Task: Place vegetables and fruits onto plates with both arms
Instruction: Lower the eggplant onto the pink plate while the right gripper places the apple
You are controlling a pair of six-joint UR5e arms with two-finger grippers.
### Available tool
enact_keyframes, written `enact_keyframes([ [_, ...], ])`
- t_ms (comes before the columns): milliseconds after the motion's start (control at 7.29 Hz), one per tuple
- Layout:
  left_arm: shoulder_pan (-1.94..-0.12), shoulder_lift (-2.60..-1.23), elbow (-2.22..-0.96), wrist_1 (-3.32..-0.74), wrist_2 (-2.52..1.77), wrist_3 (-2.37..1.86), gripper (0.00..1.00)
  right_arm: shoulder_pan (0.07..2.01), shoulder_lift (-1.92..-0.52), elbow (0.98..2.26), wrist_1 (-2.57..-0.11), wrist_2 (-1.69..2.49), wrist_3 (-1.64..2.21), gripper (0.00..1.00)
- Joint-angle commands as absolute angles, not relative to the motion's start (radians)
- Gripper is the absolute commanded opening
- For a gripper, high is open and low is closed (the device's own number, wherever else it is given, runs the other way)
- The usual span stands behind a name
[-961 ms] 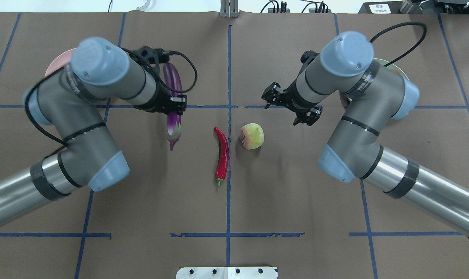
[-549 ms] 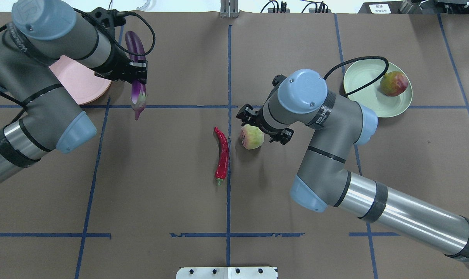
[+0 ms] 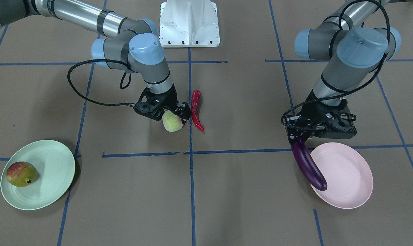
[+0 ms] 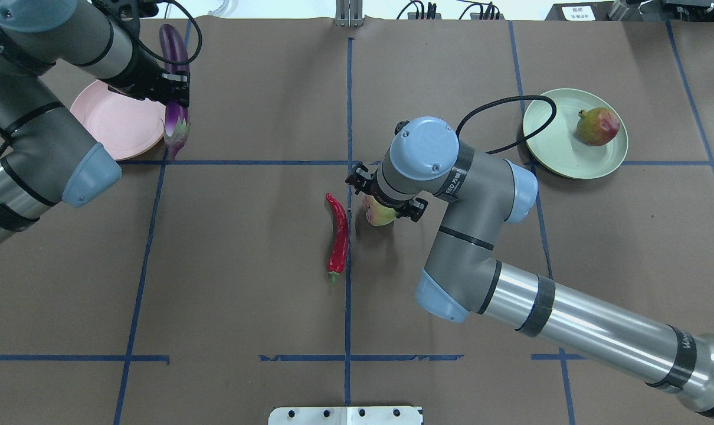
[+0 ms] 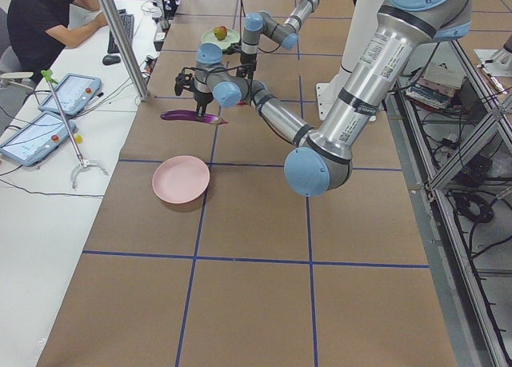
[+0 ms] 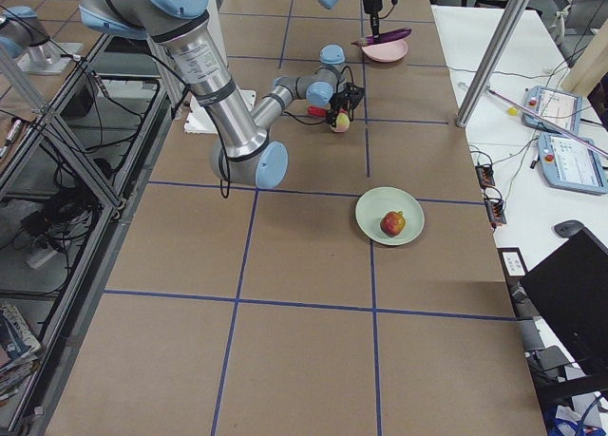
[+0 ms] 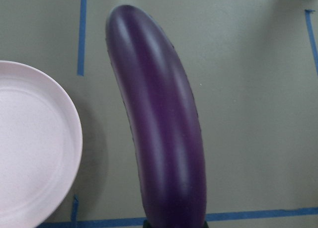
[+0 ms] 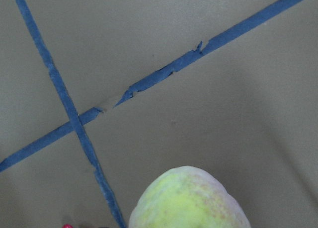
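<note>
One end effector is engaged. The left end effector (image 4: 174, 97) is clamped on the eggplant (image 4: 177, 50) close to its cap end, so the purple body sticks out unsupported. The eggplant is carried clear of the worktop (image 4: 251, 295) near the far left corner, just beside the rim of the pink plate (image 3: 350, 191) and, by the left wrist view, not yet over it.

The right end effector (image 3: 172, 118) straddles the peach (image 3: 172, 123) near the middle of the worktop. Its fingers are open and not yet pressing on the fruit. The chili (image 3: 196, 109) lies just beside the peach, apart from it. The pomegranate (image 3: 20, 174) already sits on the green plate (image 3: 53, 171) toward the far right corner.

Handling, as a judgement:
- Eggplant: firm, glossy and probably slippery. A hold nearer mid-length would reduce sag and twist.
- Peach: round and probably soft. Grip across its widest part with light force.
- Chili: thin and curved. Take it at mid-length.
</note>
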State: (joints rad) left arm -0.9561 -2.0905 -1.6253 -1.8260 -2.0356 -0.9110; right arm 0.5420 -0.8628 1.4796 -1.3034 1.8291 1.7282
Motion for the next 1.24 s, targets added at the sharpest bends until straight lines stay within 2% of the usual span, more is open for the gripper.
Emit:
enact_keyframes([
  [0, -0.973, -2.091, -1.538, -1.83, -2.033, -0.841, 0.0, 0.54, -0.859, 1.453, -1.301, 1.829, 1.73, 0.92],
  [137, -0.994, -2.091, -1.466, -1.83, -2.033, -0.777, 0.0, 0.54, -0.858, 1.454, -1.302, 1.83, 1.73, 0.34],
  [275, -1.003, -2.092, -1.389, -1.83, -2.029, -0.769, 0.01, 0.541, -0.862, 1.46, -1.307, 1.832, 1.726, 0.01],
  [549, -1.034, -2.098, -1.278, -1.845, -2.028, -0.769, 0.07, 0.639, -0.893, 1.549, -1.353, 1.845, 1.72, 0.0],
  [824, -1.071, -2.103, -1.217, -1.931, -2.034, -0.785, 1.0, 0.753, -0.989, 1.577, -1.368, 1.856, 1.586, 0.01],
  [1098, -1.078, -2.118, -1.276, -1.963, -2.217, -0.919, 1.0, 0.871, -1.072, 1.562, -1.37, 1.882, 1.366, 0.01],
])
